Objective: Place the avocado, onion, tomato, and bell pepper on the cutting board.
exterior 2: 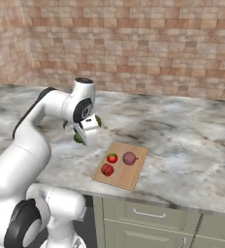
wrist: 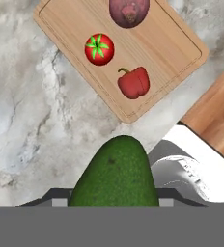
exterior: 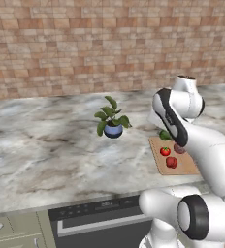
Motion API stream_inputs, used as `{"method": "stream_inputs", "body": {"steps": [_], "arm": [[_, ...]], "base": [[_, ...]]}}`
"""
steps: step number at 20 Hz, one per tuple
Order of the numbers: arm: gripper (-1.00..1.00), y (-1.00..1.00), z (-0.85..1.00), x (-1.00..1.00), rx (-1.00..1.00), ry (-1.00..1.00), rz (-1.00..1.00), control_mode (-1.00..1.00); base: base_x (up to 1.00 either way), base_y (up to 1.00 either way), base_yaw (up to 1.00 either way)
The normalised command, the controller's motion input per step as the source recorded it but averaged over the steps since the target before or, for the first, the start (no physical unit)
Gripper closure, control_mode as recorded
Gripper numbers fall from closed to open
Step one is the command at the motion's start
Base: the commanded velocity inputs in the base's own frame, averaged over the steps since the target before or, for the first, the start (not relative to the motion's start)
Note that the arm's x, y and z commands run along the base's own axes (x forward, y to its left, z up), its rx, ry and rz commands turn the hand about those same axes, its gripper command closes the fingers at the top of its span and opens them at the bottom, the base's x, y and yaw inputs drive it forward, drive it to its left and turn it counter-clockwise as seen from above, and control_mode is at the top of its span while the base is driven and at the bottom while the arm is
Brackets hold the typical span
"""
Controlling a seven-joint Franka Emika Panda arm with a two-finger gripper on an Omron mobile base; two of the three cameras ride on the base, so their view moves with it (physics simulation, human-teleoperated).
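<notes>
Currently pinching the avocado (wrist: 115, 173) in the claw (wrist: 113, 205), apparently above the counter (wrist: 32, 120) beside the cutting board (wrist: 167, 43). Carry over bare wood clear of tomato (wrist: 99, 48), bell pepper (wrist: 134, 82), onion (wrist: 129, 11); lower before release.

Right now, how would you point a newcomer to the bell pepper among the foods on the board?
Find the tan cutting board on the marble counter in the right base view. Three foods sit on it; the bell pepper lies nearest the counter's front edge. It is deep red and lumpy without leaves, unlike the green-capped tomato and the purplish onion.
</notes>
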Motion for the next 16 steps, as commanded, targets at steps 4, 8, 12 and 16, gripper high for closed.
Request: {"method": "stream_inputs", "body": {"steps": [4,8,12,16], "arm": [[1.0,-0.65,0.0,0.12,0.0,0.09,-0.08,-1.0],[1.0,-0.58,0.0,0.33,0.0,0.08,-0.07,-1.0],[1.0,-0.44,-0.07,0.28,0.0,0.04,-0.04,-1.0],[1.0,-0.3,-0.19,0.2,0.0,0.0,0.0,-1.0]], "base": [[0.0,0.0,0.0],[0.0,0.0,0.0],[0.0,0.0,0.0],[0.0,0.0,0.0]]}}
